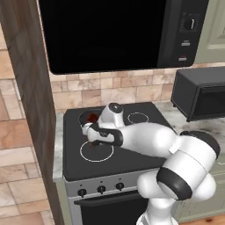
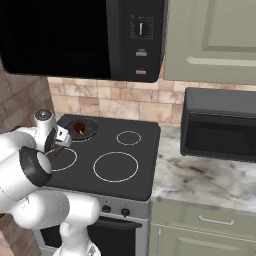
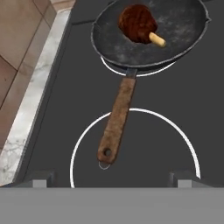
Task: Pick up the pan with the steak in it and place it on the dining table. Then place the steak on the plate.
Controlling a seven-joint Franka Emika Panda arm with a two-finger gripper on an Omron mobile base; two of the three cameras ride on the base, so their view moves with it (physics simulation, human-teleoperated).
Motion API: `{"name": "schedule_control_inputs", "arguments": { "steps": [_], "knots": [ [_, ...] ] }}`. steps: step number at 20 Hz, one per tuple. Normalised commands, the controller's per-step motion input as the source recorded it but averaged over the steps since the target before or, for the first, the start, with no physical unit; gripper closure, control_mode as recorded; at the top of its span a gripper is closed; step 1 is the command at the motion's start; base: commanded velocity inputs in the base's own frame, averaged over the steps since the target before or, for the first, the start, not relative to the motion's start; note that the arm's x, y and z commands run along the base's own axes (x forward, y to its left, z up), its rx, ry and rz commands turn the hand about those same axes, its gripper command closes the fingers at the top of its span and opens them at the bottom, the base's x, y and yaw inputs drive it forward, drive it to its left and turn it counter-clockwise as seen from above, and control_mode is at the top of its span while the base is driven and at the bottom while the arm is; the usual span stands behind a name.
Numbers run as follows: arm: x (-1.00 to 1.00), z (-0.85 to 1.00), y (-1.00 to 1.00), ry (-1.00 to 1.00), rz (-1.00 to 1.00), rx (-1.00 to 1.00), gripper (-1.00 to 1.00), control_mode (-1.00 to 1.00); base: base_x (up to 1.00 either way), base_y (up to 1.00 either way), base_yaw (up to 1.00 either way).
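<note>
Fingertips (image 3: 41,178) of the gripper (image 3: 111,179) rise at the bottom of the hand view, set wide apart, fully released, grasping nothing and touching nothing. Between them, a little further off, lies the end of the brown wooden handle (image 3: 116,127), with its hanging hole, over the front burner ring (image 3: 135,146) of the black stovetop (image 3: 52,109). Hovers above the handle, clear of it. Beyond, the pan (image 3: 175,39) sits on the rear burner at the stove's left side, handle pointing back toward the hand. Inside the pan, the steak (image 3: 135,22), reddish-brown with a pale stub at one side, resting near the middle. From the base views, the white arm (image 1: 145,140) reaches over the stove, with the gripper low above the front left burner. Above hangs a black microwave (image 1: 110,30); on the marble counter (image 2: 200,180) to the right stands a dark toaster oven (image 2: 220,127).
</note>
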Motion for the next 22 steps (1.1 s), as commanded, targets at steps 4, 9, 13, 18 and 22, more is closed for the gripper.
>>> {"name": "schedule_control_inputs", "arguments": {
  "steps": [4, 9, 13, 18, 22],
  "knots": [
    [0.12, -0.08, 0.07, 0.01, 0.00, -0.01, -1.00, -1.00, 0.00, 0.00, 0.00],
    [0.02, -0.09, 0.00, 0.00, 0.00, 0.00, -1.00, -1.00, 0.00, 0.00, 0.00],
    [0.07, -0.24, 0.00, 0.02, 0.00, 0.00, -1.00, -1.00, 0.00, 0.00, 0.00],
    [0.12, -0.22, 0.00, 0.00, 0.00, 0.00, -1.00, -1.00, 0.00, 0.00, 0.00],
    [0.18, -0.21, 0.04, 0.00, 0.00, 0.00, -1.00, -1.00, 0.00, 0.00, 0.00]
  ]
}}
